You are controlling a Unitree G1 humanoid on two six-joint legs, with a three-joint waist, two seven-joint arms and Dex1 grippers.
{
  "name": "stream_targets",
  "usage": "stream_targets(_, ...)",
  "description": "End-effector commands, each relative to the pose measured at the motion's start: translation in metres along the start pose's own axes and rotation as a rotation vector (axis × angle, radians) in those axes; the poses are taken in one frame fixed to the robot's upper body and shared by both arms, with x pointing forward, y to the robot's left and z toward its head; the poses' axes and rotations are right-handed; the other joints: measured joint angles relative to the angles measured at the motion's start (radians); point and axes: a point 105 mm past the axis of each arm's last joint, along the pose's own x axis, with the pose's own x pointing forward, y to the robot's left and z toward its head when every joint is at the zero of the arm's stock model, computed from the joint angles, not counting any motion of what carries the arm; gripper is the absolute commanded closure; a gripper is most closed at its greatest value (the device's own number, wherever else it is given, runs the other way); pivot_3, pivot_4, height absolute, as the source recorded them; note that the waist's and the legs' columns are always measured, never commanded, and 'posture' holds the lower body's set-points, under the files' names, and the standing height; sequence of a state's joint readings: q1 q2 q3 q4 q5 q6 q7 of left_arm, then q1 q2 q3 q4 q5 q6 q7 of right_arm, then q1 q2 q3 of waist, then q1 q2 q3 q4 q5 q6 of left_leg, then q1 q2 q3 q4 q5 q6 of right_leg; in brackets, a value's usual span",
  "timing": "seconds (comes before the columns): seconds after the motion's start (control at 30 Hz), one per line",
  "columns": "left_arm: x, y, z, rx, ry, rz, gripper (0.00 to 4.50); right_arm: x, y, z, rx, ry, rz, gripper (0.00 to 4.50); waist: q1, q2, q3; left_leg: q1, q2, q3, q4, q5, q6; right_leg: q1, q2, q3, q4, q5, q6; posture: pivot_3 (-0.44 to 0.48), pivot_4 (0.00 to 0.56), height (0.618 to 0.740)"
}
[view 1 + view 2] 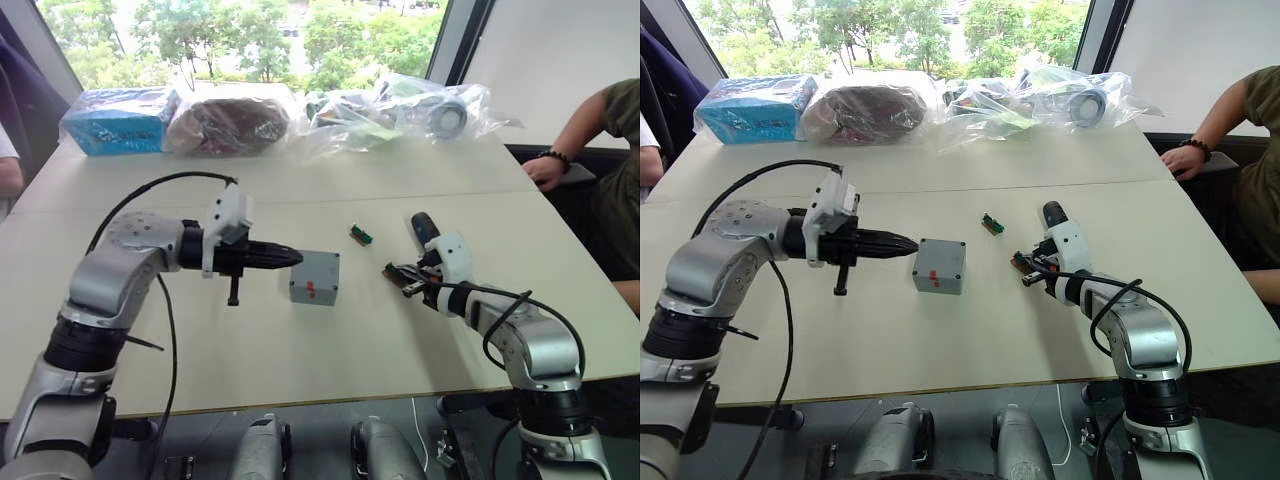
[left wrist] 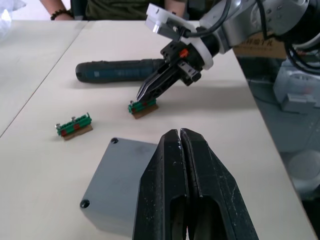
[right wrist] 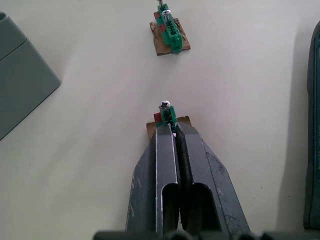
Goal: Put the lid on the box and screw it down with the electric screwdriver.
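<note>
On the pale beige table (image 1: 300,350) the small square grey metal box (image 1: 314,277) sits with the flat grey lid (image 2: 117,172) already on top of it, dark screw holes showing at the lid's corners and a small red mark on the side facing the camera. The left gripper (image 1: 290,257), 2 black fingers at the end of a silver arm, is level with the box's upper left edge, its tips at or just short of the box; its fingers (image 2: 165,195) are pressed together with nothing between them. The long dark pen-shaped electric screwdriver (image 2: 120,70) lies flat on the table well to the right of the box, just behind the right gripper (image 1: 404,279). That gripper's fingers (image 3: 162,175) are also closed, their tips right up against a tiny green-and-brown connector block (image 3: 167,116) on the table; whether they actually pinch it or only touch it cannot be told. A 2nd green-and-brown connector block (image 1: 361,235) lies apart, between the box and the screwdriver and a little farther back. Along the far edge of the table are a blue packet (image 1: 120,120) and several clear plastic bags (image 1: 400,110) of parts. A person's forearm with a dark beaded bracelet (image 1: 553,157) rests at the table's right side.
</note>
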State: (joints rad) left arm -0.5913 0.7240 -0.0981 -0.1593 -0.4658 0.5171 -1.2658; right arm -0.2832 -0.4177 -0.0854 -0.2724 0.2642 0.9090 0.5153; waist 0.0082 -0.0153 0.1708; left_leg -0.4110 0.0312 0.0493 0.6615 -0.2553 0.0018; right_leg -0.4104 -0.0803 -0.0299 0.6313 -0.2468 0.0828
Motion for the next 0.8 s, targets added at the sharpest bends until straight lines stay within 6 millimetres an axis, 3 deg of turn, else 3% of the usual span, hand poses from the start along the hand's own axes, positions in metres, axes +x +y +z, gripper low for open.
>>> stream_targets(0.03, -0.003, 0.0, 0.001, 0.053, 0.033, 0.001, 4.5, -0.005, 0.0, 0.015, -0.018, -0.045, 0.003, 4.47, 0.0, 0.0, 0.0, 0.0, 0.0, 0.0, 0.0, 0.0, 0.0, 0.0, 0.0, 0.0, 0.0, 0.0, 0.0, 0.0, 0.15, 0.74)
stream_targets(0.33, -0.009, 0.005, 0.001, 0.04, 0.023, 0.019, 4.5, -0.028, 0.01, 0.061, -0.014, -0.147, 0.085, 4.47, 0.0, 0.002, 0.002, -0.003, 0.0, 0.0, 0.0, 0.0, 0.0, -0.003, 0.0, 0.0, 0.0, 0.0, 0.0, 0.0, 0.15, 0.74)
stream_targets(0.47, -0.014, 0.01, -0.003, 0.046, 0.04, 0.044, 4.5, -0.035, 0.034, 0.079, -0.052, -0.148, 0.218, 4.47, 0.0, 0.002, 0.002, -0.006, 0.0, 0.0, 0.0, 0.0, 0.0, -0.006, 0.0, 0.0, 0.0, 0.0, 0.0, 0.0, 0.15, 0.74)
stream_targets(0.67, -0.027, 0.016, -0.009, 0.041, 0.065, 0.095, 4.5, -0.01, 0.084, 0.089, -0.162, -0.077, 0.398, 4.47, -0.014, 0.002, 0.002, -0.014, 0.0, 0.0, 0.0, 0.0, 0.0, -0.015, 0.001, 0.0, 0.001, 0.002, 0.002, 0.0, 0.15, 0.74)
stream_targets(0.8, -0.027, 0.015, -0.01, 0.041, 0.067, 0.105, 4.5, 0.006, 0.091, 0.089, -0.177, -0.055, 0.402, 4.47, -0.018, 0.002, 0.002, -0.015, 0.0, -0.001, 0.0, 0.0, 0.0, -0.015, 0.002, 0.0, 0.002, 0.003, 0.003, 0.0, 0.15, 0.74)
